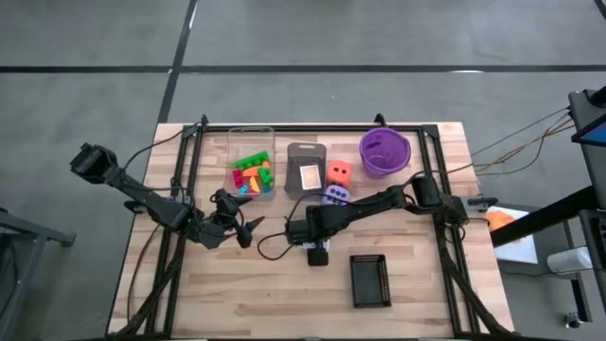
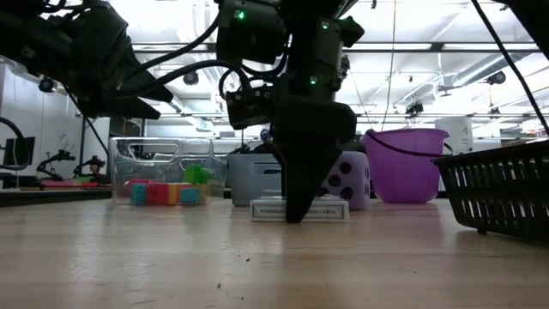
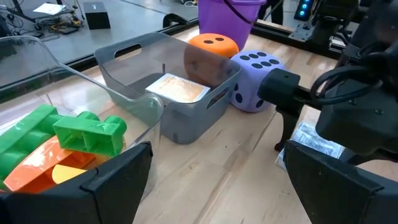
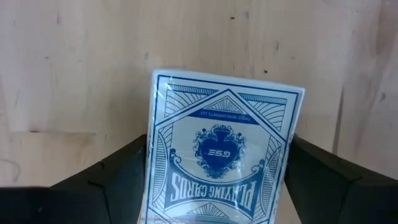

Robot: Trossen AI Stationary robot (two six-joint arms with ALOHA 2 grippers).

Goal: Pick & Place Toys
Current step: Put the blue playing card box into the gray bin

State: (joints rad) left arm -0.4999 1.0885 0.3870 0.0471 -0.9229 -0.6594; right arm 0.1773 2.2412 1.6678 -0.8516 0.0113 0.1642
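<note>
The right gripper [image 2: 296, 210] is down over the card pack [image 4: 221, 158] lying flat mid-bench, its fingers closed on either side, now gripping, so next they should lift; the left gripper [image 1: 248, 230] waits open nearby.

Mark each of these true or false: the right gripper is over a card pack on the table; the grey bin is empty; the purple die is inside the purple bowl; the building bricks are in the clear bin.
1. The right gripper is over a card pack on the table. True; its fingers straddle the pack.
2. The grey bin is empty. False; a second card pack lies in it.
3. The purple die is inside the purple bowl. False; it stands on the table beside the grey bin.
4. The building bricks are in the clear bin. True.
</note>
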